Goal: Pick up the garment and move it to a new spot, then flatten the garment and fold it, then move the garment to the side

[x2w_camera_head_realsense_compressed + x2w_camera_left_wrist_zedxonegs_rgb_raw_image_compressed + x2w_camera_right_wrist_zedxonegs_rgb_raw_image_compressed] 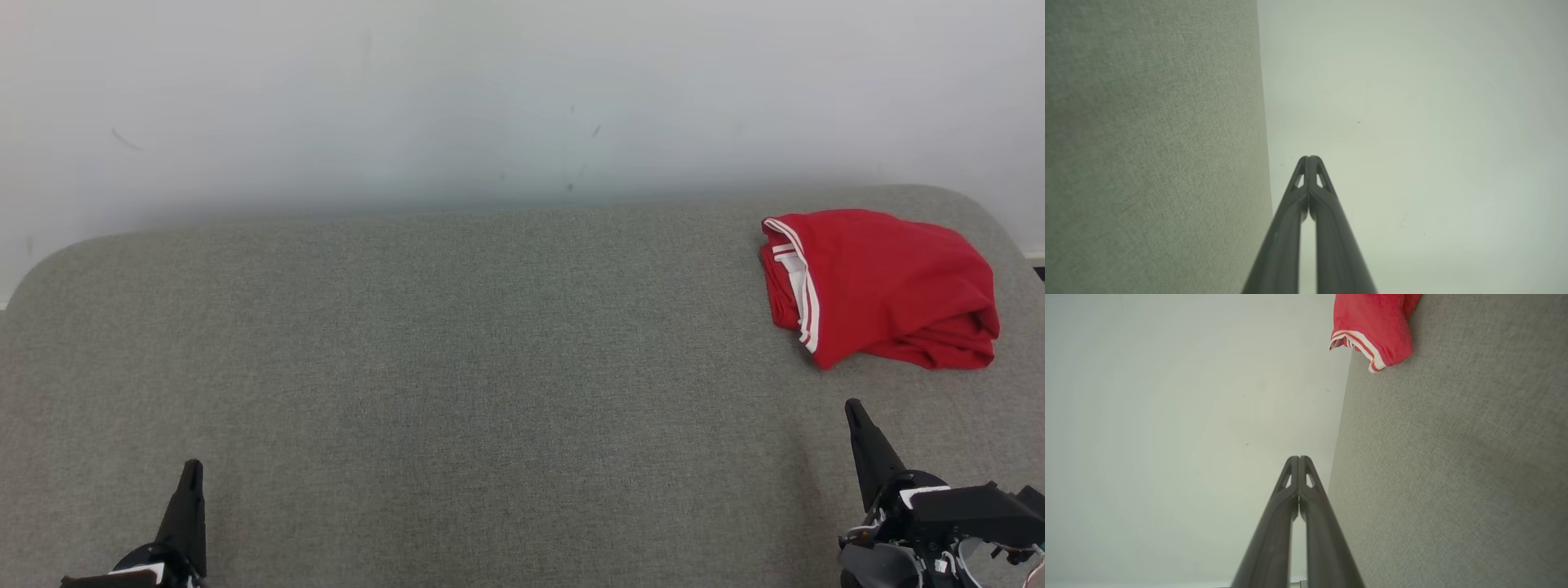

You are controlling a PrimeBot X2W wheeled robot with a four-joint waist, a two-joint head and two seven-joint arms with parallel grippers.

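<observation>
The garment is red with white stripes along one edge, lying folded in a loose bundle at the far right of the grey fabric surface. The right wrist view catches its striped end at the top. My right gripper is shut and empty, low at the right, a short way in front of the garment. At the lower left my left gripper is shut and empty too, far from the garment. Both pairs of fingertips press together in the wrist views.
A pale wall rises behind the grey surface, whose far corners are rounded. The surface's back edge runs just behind the garment. A wide stretch of bare grey fabric lies between the two grippers.
</observation>
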